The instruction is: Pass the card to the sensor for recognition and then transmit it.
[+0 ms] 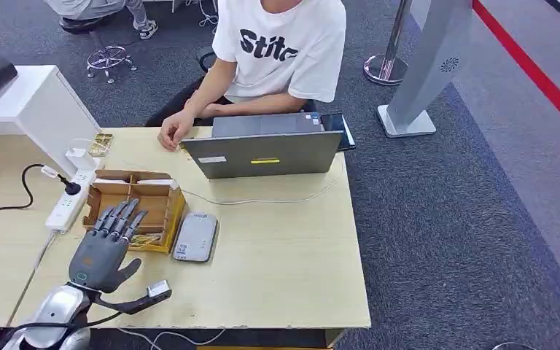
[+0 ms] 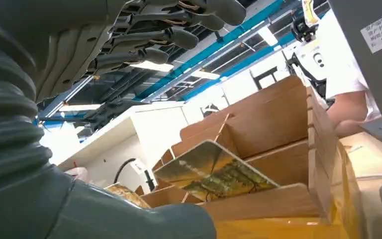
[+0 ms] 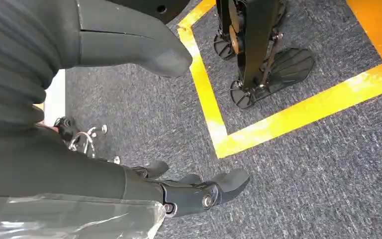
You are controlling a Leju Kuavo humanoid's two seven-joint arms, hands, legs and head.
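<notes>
A brown cardboard box [image 1: 162, 194] with dividers stands on the table's left half. Cards lean inside it; one with a yellow-green picture [image 2: 214, 172] shows in the left wrist view. My left hand [image 1: 106, 244] hovers over the box's near edge, fingers straight and spread, holding nothing. A flat grey sensor [image 1: 195, 236] lies just right of the box. My right hand [image 3: 129, 40] hangs beside my body over the carpet, its fingers apart with nothing in them.
A person in a white shirt [image 1: 281, 44] sits across the table behind a grey laptop [image 1: 266, 149], one hand [image 1: 173, 133] on the tabletop. A white power strip [image 1: 69, 200] lies left of the box. A white cabinet [image 1: 25, 102] stands at the far left.
</notes>
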